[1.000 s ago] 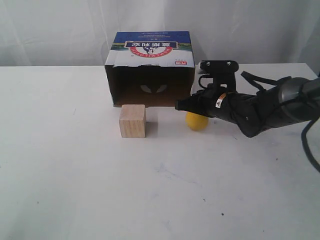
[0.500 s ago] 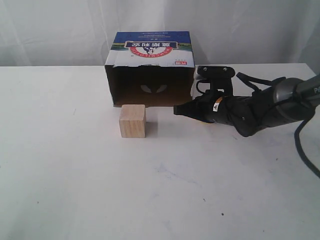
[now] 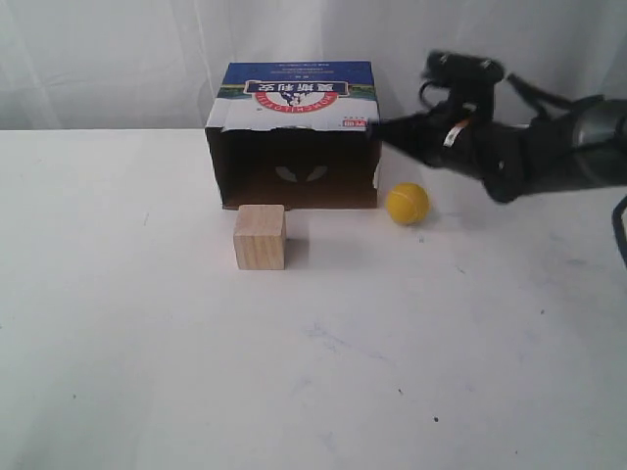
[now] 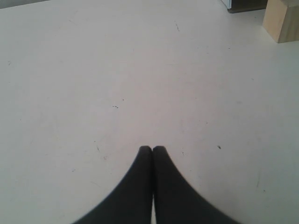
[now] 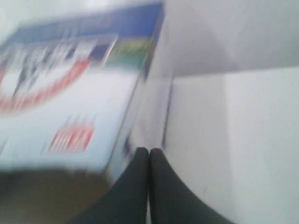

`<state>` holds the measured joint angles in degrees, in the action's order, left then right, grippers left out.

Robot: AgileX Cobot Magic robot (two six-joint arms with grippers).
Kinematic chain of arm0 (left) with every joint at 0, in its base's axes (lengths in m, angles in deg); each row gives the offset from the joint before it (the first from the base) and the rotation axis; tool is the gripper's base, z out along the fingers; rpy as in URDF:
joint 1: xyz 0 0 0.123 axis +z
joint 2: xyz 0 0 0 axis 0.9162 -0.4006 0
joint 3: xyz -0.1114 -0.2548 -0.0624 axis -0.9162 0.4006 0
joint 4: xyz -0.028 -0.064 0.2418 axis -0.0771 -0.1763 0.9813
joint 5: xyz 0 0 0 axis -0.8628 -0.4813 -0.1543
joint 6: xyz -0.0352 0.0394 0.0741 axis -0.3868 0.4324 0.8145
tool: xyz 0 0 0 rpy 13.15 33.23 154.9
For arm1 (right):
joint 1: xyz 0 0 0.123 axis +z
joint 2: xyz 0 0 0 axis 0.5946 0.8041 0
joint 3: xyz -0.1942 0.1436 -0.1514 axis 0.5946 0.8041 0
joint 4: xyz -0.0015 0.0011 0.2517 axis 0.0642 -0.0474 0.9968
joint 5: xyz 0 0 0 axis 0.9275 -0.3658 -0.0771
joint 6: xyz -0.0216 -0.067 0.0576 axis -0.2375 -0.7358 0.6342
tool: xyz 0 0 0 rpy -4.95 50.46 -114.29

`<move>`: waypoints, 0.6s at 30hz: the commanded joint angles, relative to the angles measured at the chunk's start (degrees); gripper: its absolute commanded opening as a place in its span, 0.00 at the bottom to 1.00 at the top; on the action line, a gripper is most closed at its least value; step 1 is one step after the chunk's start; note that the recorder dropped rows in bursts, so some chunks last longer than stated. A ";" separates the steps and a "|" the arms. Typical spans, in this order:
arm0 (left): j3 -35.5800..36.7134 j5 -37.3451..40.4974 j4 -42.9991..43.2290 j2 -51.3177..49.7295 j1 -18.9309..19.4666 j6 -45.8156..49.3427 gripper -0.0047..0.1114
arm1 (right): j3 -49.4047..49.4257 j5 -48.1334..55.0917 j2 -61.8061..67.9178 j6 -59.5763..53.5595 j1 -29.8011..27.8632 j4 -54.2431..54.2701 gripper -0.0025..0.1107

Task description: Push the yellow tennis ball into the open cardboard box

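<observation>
Yellow tennis ball (image 3: pixel 407 204) on table (image 3: pixel 147 343), right of centre, outside open cardboard box (image 3: pixel 294 98), just beside its lower right corner; right gripper (image 3: pixel 380 127) pinched together, empty, above ball at box's upper right edge; left gripper (image 4: pixel 152 149) likewise closed, empty; wooden cube (image 3: pixel 260 237) before box mouth.

Counter (image 3: pixel 137 352) is plain matte white and fills the exterior view side to side; its far edge meets a white curtain (image 3: pixel 108 59) hanging in loose vertical folds across the whole back. Surface is mostly clean: a few dark specks (image 3: pixel 436 421) toward the near right, a faint greyish smudge (image 3: pixel 323 338) mid-counter, and in the left wrist view more tiny specks (image 4: pixel 218 147) plus a short hairline scratch (image 4: pixel 176 25). Light is soft and even, shadows on the counter are short and faint, with no hard glare; the right wrist view is too motion-blurred for surface detail.
</observation>
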<state>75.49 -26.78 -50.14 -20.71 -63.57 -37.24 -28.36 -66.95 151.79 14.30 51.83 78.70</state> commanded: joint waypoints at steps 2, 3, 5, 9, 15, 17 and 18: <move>0.17 -0.14 -0.16 0.28 -0.23 -0.01 0.04 | -13.36 12.48 5.53 -1.72 -5.65 3.24 0.02; 0.17 -0.14 -0.16 0.28 -0.23 -0.01 0.04 | -15.44 15.19 6.67 -2.82 -5.76 2.70 0.02; 0.17 -0.14 -0.16 0.28 -0.23 -0.01 0.04 | -18.46 17.64 9.55 -6.59 -5.76 1.94 0.02; 0.17 -0.14 -0.16 0.28 -0.23 -0.01 0.04 | -22.65 18.50 16.45 -8.63 -5.65 1.94 0.02; 0.17 -0.14 -0.16 0.28 -0.23 -0.01 0.04 | -25.89 25.52 21.26 -11.31 -4.20 1.95 0.02; 0.17 -0.14 -0.16 0.28 -0.23 -0.01 0.04 | -25.89 26.41 21.30 -13.21 -3.76 1.95 0.02; 0.17 -0.14 -0.16 0.28 -0.23 -0.01 0.04 | -25.89 27.32 21.30 -14.77 -3.13 2.05 0.02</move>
<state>75.49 -26.78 -50.14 -20.71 -63.57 -37.24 -54.16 -41.75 173.20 2.33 47.70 80.99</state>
